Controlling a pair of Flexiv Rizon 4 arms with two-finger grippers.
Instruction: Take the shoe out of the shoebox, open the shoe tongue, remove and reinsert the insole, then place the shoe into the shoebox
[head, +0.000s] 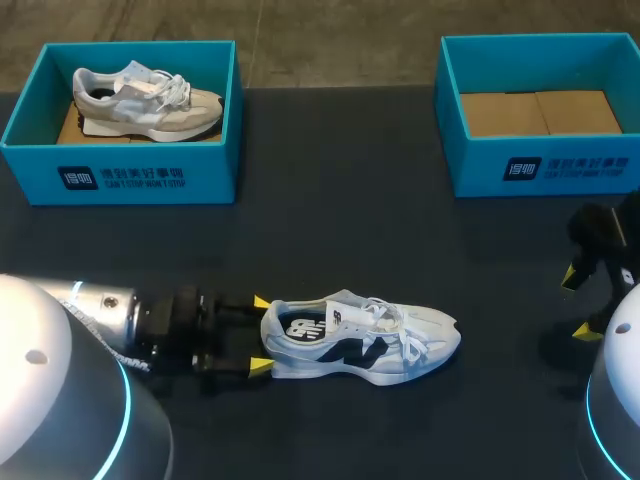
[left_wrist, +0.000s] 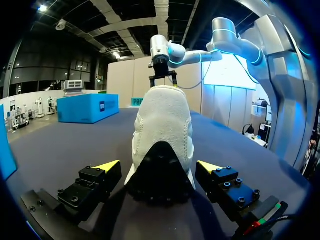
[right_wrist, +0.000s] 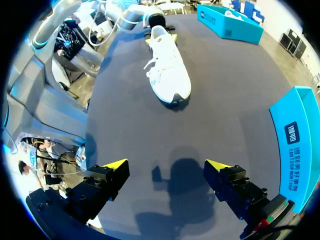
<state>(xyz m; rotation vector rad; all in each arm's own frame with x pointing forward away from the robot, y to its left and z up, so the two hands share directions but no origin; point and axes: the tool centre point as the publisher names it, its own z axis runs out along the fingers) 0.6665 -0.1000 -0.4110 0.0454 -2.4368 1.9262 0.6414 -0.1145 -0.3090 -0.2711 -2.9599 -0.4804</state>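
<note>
A white sneaker with a dark side logo (head: 360, 340) lies on its sole on the dark table, toe pointing right. My left gripper (head: 260, 334) is at its heel, open, one yellow-tipped finger on each side. In the left wrist view the heel (left_wrist: 162, 135) sits between the fingers of the gripper (left_wrist: 159, 166), with a gap on both sides. My right gripper (head: 577, 304) hangs open over the table's right edge. Nothing is between the fingers of this gripper (right_wrist: 166, 165), and the sneaker (right_wrist: 167, 70) lies well ahead of it. The blue shoebox (head: 545, 165) at the back right holds only a cardboard liner.
A second blue shoebox (head: 120, 180) stands at the back left with a grey and white sneaker (head: 145, 98) inside. Bare dark tabletop runs between the boxes and around the sneaker. My right arm's gripper (left_wrist: 164, 75) shows beyond the toe in the left wrist view.
</note>
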